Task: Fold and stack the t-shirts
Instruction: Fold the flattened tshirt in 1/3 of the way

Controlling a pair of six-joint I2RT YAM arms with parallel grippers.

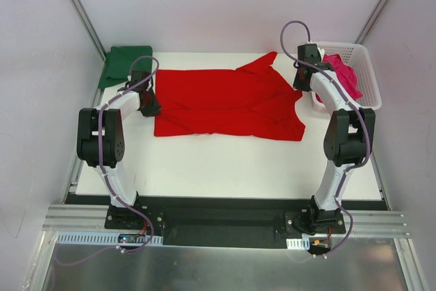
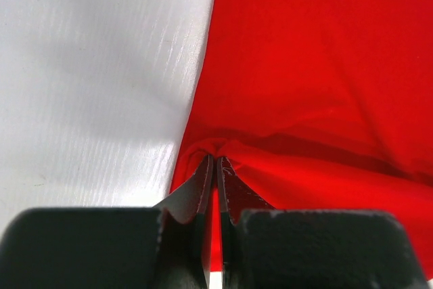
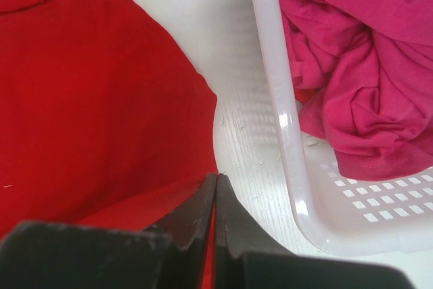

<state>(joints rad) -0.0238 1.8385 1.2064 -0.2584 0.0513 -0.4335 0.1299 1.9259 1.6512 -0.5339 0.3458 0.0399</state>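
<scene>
A bright red t-shirt [image 1: 228, 103] lies spread across the middle of the white table [image 1: 225, 165]. My left gripper [image 2: 215, 159] is shut on a bunched fold at its left edge [image 2: 223, 145]; in the top view that gripper [image 1: 151, 103] sits at the shirt's left side. At the shirt's right edge [image 3: 135, 208], my right gripper [image 3: 216, 176] is pinched shut on red cloth, and in the top view it [image 1: 304, 81] stands beside the basket. A dark green t-shirt [image 1: 124, 65] lies at the back left. A magenta-pink t-shirt [image 3: 358, 72] is heaped in the basket.
A white plastic lattice basket [image 1: 364, 76] stands at the back right corner, its rim [image 3: 277, 99] close to my right gripper. Grey enclosure walls rise on both sides. The arm bases stand on a black rail [image 1: 225, 219] along the near edge.
</scene>
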